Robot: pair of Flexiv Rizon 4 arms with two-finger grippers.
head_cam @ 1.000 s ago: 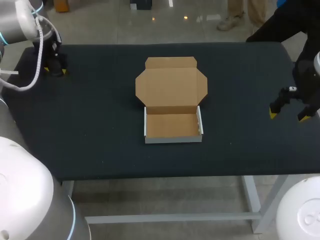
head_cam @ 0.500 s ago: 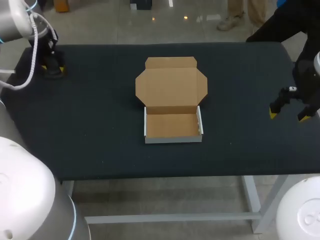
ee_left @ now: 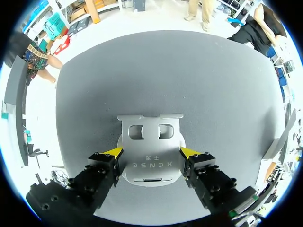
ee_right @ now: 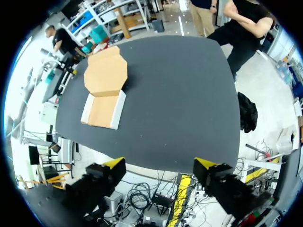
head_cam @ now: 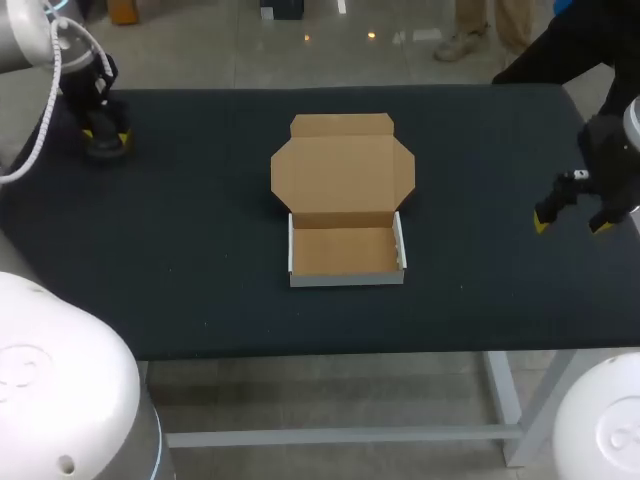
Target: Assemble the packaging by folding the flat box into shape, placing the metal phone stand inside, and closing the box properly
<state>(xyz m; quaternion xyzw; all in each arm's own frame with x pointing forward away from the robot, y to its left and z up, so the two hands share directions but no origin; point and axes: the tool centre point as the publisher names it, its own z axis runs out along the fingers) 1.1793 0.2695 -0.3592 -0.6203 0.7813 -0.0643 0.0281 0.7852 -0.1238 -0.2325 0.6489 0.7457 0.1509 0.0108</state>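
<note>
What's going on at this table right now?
The box sits in the middle of the table, folded into a tray, lid open, nothing inside. The left gripper is down over the metal phone stand at the far left corner; it has the stand gripped. The right gripper hangs open and empty by the right edge.

L arm (head_cam: 35, 25) at far-left, wrist down; L gripper (head_cam: 105, 137) (ee_left: 151, 152) tips press both sides of phone stand (ee_left: 150, 135). R arm (head_cam: 612, 150) at right edge; R gripper (head_cam: 572, 222) (ee_right: 160, 164) tips wide apart.
</note>
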